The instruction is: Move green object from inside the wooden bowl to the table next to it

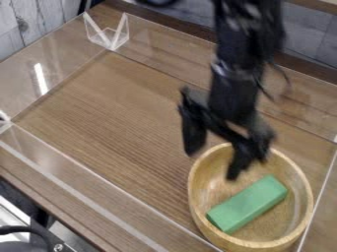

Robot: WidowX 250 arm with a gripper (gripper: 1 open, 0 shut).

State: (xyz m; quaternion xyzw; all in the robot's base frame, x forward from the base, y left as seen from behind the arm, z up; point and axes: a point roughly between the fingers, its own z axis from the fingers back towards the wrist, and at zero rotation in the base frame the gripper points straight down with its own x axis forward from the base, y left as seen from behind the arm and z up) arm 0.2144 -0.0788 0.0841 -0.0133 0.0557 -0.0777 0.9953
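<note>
Gripper (222,151) blurred, jaws apart, hiding wooden bowl (211,212) rim, green object (249,205) visible

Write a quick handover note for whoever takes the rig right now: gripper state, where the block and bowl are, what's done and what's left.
Gripper: open, empty, pointing down over the bowl's far rim.
Green block: lying inside the bowl, untouched.
Bowl: on the table, near-right corner.
Done: approach only; nothing is grasped.
Left: lower onto the block, grip it, lift it out, set it on the table beside the bowl.
</note>
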